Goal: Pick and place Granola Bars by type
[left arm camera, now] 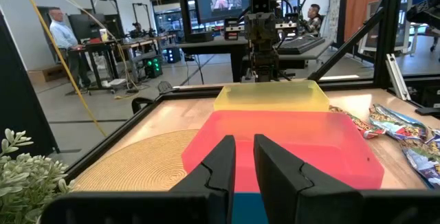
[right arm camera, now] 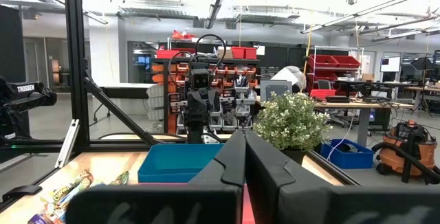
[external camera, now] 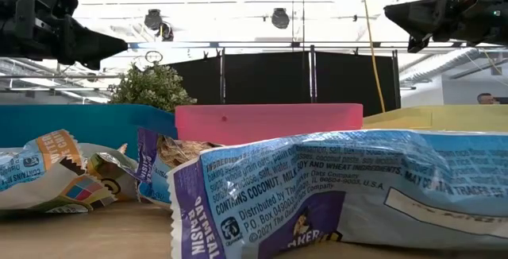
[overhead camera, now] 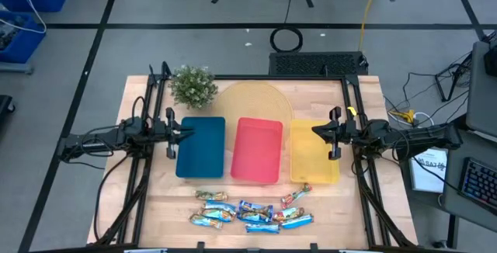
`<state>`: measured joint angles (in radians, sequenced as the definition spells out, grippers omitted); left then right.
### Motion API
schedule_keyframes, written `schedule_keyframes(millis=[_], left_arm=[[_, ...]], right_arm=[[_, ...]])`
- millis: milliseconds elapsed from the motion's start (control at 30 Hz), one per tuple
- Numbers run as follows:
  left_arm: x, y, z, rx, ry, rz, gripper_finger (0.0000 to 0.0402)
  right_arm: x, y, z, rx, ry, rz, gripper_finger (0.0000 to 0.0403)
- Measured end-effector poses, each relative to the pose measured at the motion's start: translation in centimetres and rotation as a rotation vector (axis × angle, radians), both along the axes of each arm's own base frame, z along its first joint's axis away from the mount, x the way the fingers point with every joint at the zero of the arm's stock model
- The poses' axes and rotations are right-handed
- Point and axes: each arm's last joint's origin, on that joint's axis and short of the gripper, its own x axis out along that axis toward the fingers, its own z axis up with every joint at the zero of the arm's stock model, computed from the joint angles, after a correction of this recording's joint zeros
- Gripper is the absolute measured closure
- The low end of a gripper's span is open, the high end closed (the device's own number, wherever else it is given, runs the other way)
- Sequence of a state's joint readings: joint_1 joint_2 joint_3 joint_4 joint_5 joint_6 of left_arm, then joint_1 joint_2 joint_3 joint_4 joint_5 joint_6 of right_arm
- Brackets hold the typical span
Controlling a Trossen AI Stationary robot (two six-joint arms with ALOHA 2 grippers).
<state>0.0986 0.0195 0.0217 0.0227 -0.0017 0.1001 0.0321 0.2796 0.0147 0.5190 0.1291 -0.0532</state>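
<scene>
Several granola bars [overhead camera: 252, 210] in shiny blue-white wrappers lie flat in a loose cluster near the table's front edge; one fills the low view's foreground [external camera: 341, 195]. Behind them stand a blue tray [overhead camera: 200, 146], a red tray [overhead camera: 257, 150] and a yellow tray [overhead camera: 314, 150] side by side. My left gripper [left arm camera: 244, 145] hovers level over the blue tray's left edge, its fingers a narrow gap apart with nothing between them. My right gripper [right arm camera: 244, 141] hovers over the yellow tray's right side, shut and empty.
A small potted plant [overhead camera: 192, 86] stands at the far left of the table, and a round woven mat [overhead camera: 252, 102] lies behind the trays. Black frame rails [overhead camera: 353, 129] run along both table sides. Bare wood shows between the trays and the bars.
</scene>
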Motion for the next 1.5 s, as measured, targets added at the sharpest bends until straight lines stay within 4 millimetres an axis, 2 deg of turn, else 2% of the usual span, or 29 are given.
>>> schedule_keyframes(millis=[567,667,933,1367,1500], left_arm=[[0.0,0.0,0.0,0.000,0.000,0.000,0.0339],[0.0,0.0,0.0,-0.005,0.000,0.000,0.0339],[0.0,0.0,0.0,-0.184,-0.020,-0.005,0.0339],[-0.1,-0.1,0.9,-0.234,-0.112,-0.036,0.0339],[0.1,-0.7,1.3,-0.127,-0.068,-0.202,0.0339]], right_arm=[[0.0,0.0,0.0,-0.010,0.001,-0.002,0.0403],[0.0,0.0,0.0,0.031,-0.003,0.007,0.0403],[0.0,0.0,0.0,0.058,-0.007,0.014,0.0403],[0.0,0.0,0.0,0.045,-0.009,0.011,0.0403],[0.0,0.0,0.0,0.039,-0.003,0.009,0.0403]])
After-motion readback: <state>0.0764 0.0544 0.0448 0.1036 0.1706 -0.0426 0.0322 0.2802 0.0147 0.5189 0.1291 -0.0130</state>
